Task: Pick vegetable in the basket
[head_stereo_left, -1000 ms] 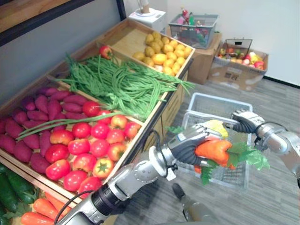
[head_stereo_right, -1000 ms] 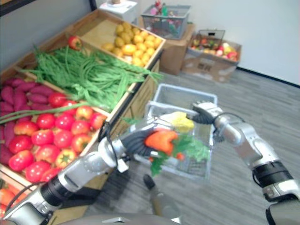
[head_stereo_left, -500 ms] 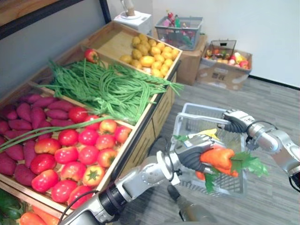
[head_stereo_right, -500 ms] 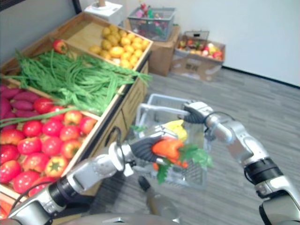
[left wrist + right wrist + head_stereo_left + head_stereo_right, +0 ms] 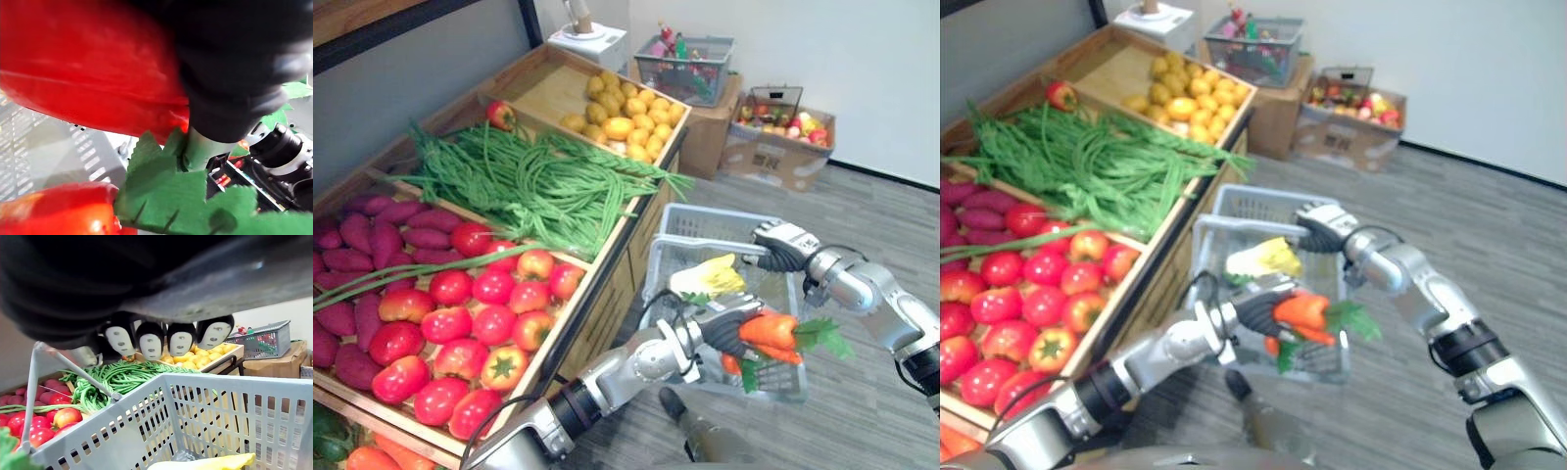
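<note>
My left hand [image 5: 729,331] is shut on an orange carrot [image 5: 769,329] with green leaves [image 5: 824,337], seen close up as the carrot [image 5: 88,73] in the left wrist view. It holds the carrot over the near end of a grey plastic basket [image 5: 705,214]. In the basket lies a pale yellow vegetable [image 5: 710,278]. My right hand [image 5: 781,247] is curled round the basket's handle at the far right rim. The right wrist view shows its fingers [image 5: 161,340] over the basket wall [image 5: 220,396].
A wooden stand [image 5: 607,257] to the left holds tomatoes [image 5: 494,286], long green beans [image 5: 538,181], purple sweet potatoes [image 5: 382,220] and yellow fruit [image 5: 626,110]. Cardboard boxes [image 5: 778,157] and a second basket [image 5: 690,69] stand by the back wall. Grey floor [image 5: 862,392] lies to the right.
The view has shifted. My right hand has brought the basket a little left, closer to the stand. My left hand still holds the carrot over the basket's near end.
</note>
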You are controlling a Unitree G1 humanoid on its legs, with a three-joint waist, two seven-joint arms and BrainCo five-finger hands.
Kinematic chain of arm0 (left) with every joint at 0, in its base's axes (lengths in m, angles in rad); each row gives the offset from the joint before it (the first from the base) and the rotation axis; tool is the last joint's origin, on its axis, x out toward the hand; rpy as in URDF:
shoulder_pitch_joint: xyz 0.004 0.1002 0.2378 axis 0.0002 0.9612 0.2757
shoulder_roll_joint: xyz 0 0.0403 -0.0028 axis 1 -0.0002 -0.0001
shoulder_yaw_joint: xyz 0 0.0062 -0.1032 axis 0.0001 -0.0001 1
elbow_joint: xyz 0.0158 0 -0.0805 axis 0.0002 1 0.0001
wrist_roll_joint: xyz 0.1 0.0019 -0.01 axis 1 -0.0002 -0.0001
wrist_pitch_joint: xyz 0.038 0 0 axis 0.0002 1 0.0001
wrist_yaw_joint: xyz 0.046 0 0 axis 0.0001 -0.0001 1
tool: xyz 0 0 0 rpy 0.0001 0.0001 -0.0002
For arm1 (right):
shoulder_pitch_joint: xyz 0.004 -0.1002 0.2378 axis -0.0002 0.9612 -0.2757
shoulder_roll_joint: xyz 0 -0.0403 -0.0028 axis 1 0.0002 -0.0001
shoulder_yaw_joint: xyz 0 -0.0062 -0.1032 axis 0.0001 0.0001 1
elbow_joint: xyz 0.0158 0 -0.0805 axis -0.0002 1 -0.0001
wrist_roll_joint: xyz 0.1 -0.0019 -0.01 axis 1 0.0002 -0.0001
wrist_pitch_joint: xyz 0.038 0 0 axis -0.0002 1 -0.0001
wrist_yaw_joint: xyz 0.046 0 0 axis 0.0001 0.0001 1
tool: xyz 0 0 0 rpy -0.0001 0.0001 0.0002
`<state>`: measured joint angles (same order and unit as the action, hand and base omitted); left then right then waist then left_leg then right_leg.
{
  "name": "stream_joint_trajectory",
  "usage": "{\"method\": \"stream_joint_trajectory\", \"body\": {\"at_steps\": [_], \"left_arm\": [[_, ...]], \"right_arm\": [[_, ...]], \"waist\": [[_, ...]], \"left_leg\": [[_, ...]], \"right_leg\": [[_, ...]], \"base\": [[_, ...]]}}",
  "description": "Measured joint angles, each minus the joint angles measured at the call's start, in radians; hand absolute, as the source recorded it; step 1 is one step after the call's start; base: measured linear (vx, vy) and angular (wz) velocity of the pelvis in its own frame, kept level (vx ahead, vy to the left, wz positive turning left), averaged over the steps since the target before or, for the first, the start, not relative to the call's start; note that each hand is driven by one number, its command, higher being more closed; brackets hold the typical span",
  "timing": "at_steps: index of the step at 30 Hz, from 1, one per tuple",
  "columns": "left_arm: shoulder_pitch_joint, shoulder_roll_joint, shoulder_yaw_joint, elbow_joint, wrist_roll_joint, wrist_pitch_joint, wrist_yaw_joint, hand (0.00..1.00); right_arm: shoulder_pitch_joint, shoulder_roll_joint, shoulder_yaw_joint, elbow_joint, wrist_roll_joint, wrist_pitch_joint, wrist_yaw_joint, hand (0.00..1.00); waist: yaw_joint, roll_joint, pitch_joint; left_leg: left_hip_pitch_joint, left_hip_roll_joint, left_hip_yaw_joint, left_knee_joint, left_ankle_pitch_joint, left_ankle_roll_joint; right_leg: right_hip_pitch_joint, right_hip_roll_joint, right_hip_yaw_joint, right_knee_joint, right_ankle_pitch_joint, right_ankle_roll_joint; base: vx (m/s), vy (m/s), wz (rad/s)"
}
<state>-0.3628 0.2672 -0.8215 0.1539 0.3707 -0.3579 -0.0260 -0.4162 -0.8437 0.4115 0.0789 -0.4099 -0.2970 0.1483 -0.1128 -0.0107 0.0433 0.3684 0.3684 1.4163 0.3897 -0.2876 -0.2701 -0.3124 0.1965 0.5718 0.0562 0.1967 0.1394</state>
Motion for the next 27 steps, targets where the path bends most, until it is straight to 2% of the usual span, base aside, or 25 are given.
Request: {"method": "stream_joint_trajectory", "body": {"at_steps": [6, 7, 17, 27], "left_arm": [[-0.011, -0.038, 0.001, 0.133, 0.048, 0.02, 0.005, 1.0], [-0.012, -0.044, 0.002, 0.156, 0.065, 0.025, 0.009, 0.0], [-0.049, -0.084, 0.014, 0.312, 0.203, 0.066, 0.024, 0.0], [-0.066, -0.11, 0.043, 0.37, 0.237, 0.08, 0.028, 0.0]], "right_arm": [[-0.021, 0.002, 0.03, -0.012, 0.024, -0.001, 0.001, 1.0], [-0.022, 0.003, 0.03, -0.022, 0.027, 0.0, 0.001, 1.0], [-0.036, 0.032, 0.031, -0.034, 0.028, -0.001, 0.002, 1.0], [-0.039, 0.038, 0.031, -0.034, 0.035, -0.001, 0.009, 1.0]], "waist": [[-0.008, 0.0, 0.0], [-0.01, 0.0, 0.0], [-0.017, -0.001, 0.0], [-0.016, -0.001, 0.0]], "left_leg": [[0.001, 0.003, 0.003, 0.002, 0.0, -0.001], [0.001, 0.003, 0.004, 0.002, 0.0, -0.001], [0.002, 0.006, 0.006, 0.004, 0.0, -0.001], [0.002, 0.007, 0.005, 0.004, 0.0, -0.001]], "right_leg": [[0.0, 0.005, 0.005, 0.0, 0.0, 0.0], [0.0, 0.007, 0.006, 0.0, 0.0, 0.0], [-0.001, 0.015, 0.013, 0.0, 0.002, -0.003], [-0.001, 0.015, 0.012, 0.0, 0.002, -0.003]], "base": [[0.04, -0.037, -0.03], [0.04, -0.039, -0.05], [0.03, -0.025, -0.02], [0.0, 0.0, 0.0]]}}
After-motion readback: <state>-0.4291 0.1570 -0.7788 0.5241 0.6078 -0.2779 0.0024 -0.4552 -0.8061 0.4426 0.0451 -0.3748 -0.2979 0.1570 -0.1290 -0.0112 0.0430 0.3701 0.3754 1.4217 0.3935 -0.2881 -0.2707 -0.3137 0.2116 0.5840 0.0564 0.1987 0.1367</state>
